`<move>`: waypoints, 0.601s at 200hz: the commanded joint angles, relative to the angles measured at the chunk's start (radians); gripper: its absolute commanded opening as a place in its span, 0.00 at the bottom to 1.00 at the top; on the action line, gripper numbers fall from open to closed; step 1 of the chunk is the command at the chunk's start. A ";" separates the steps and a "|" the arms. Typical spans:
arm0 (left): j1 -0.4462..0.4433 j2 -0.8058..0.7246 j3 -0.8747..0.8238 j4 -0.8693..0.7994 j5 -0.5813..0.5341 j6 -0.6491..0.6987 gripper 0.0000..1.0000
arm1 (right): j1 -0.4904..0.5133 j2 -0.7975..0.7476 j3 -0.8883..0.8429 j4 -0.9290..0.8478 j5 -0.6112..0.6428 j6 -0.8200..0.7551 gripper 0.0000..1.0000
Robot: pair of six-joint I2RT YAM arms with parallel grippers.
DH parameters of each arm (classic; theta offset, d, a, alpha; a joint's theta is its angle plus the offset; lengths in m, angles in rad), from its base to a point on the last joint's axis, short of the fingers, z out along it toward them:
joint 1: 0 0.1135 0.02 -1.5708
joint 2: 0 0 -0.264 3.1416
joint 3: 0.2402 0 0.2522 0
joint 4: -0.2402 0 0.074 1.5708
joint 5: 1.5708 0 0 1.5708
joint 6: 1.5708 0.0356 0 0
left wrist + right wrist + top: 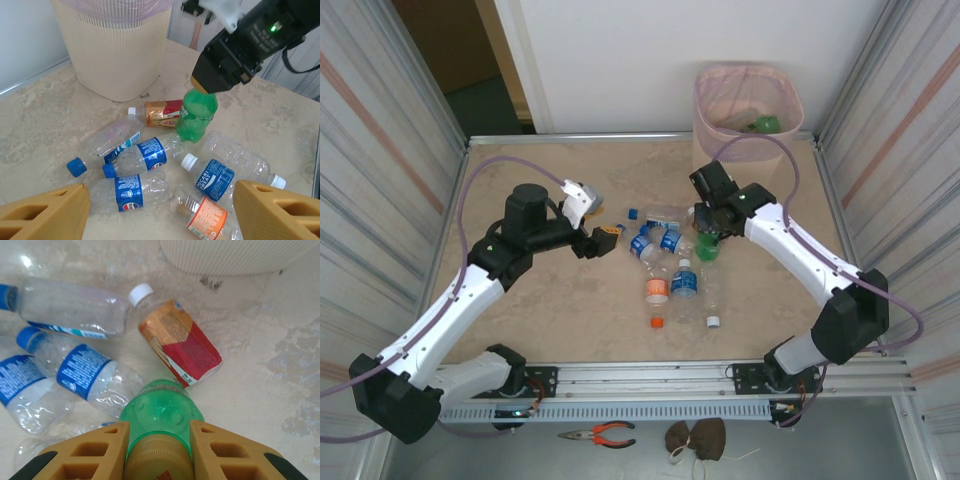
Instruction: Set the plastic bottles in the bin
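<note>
A: Count on the plastic bottles (150, 156)?
B: Eight in the left wrist view. Seven lay flat on the table (570, 310), clustered mid-table. One green bottle (198, 116) was in the right gripper (159, 434). One bin (722, 125) at the far right, close behind the pile. A green item (767, 124) sat inside it, too small to identify.
A: Arms?
B: Two. Right arm reached forward and left from its base, elbow out to the right, wrist pitched down over the pile. Its fingers (95, 450) were clamped on the green bottle's neck end. Left arm stretched forward, wrist turned right toward the pile. Left gripper (606, 238) was spread wide and empty.
A: Green bottle orientation?
B: Long axis near vertical with a slight tilt, base pointing down at the table, just above the red-label bottle (180, 342). Couldn't tell if it touched anything below.
A: The rest?
B: All on their sides, long axes mixed. The red-label one had its white cap end nearer the bin.
</note>
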State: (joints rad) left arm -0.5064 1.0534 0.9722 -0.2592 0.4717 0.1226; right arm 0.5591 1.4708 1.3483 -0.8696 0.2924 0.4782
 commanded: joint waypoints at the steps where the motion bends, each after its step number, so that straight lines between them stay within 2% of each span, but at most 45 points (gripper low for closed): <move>1: -0.008 0.001 0.000 0.016 0.022 -0.009 0.76 | 0.004 -0.062 0.075 -0.057 0.027 0.000 0.27; 53: -0.009 0.002 0.000 0.016 0.024 -0.009 0.76 | -0.062 -0.114 0.227 -0.066 -0.041 -0.034 0.27; 120: -0.008 -0.004 -0.001 0.013 0.016 -0.013 0.76 | -0.258 -0.118 0.468 0.015 -0.222 -0.066 0.27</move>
State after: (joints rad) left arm -0.5064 1.0554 0.9722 -0.2565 0.4782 0.1226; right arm 0.3553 1.3682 1.7283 -0.9020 0.1539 0.4385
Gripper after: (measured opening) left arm 0.756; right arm 0.295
